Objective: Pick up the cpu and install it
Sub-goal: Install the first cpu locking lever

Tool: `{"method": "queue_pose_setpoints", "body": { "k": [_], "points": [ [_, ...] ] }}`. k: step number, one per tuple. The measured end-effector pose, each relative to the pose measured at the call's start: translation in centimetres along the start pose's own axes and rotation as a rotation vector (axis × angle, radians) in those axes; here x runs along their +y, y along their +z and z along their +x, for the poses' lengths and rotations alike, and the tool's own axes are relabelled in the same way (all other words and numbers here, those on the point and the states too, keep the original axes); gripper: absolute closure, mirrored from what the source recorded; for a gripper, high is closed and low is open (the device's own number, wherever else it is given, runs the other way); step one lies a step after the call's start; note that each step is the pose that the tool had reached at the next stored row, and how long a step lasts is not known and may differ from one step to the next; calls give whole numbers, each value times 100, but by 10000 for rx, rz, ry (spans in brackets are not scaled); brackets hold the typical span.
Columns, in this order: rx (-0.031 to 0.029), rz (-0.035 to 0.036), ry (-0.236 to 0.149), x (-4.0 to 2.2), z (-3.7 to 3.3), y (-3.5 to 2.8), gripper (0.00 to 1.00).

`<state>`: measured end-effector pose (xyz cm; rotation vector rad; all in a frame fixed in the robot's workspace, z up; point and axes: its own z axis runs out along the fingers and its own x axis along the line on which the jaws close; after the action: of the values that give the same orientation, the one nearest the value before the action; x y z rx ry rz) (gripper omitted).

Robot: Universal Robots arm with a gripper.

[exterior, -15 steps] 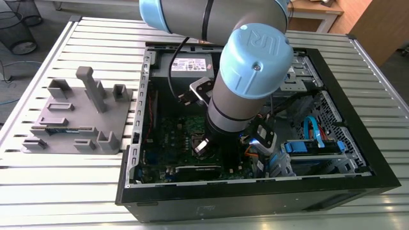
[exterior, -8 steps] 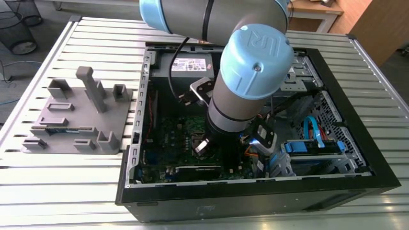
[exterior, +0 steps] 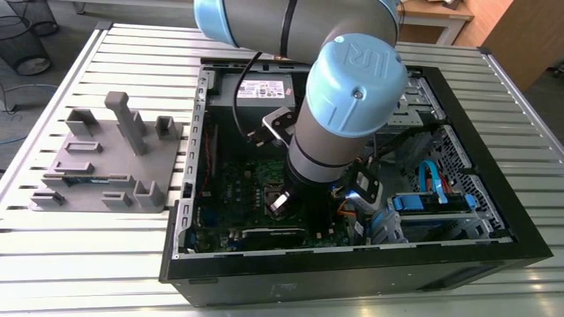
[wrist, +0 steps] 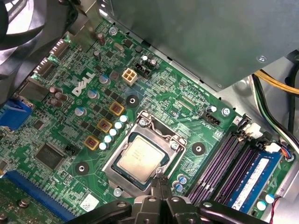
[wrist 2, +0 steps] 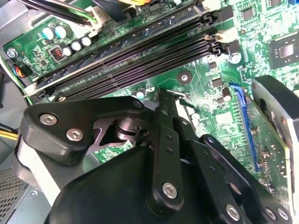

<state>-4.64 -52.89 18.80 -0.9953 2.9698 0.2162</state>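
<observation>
Black jointed gripper (wrist: 161, 183) links sit closest, the fingertips pressed together on nothing. Just beyond the tips lies the cpu (wrist: 140, 158), a flat square with a dull silver lid and thin dark rim, seated in the steel-framed socket (wrist: 112, 165) on the green motherboard (wrist: 154, 88)

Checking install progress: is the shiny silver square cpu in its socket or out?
In: the silver square cpu lies flat within the silver-framed socket.
</observation>
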Motion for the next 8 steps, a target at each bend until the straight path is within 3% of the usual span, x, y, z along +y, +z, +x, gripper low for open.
{"method": "queue_pose_setpoints", "body": {
  "k": [8],
  "points": [
    [17, -8, -127, -9, -11, 2, 89]
  ]
}}
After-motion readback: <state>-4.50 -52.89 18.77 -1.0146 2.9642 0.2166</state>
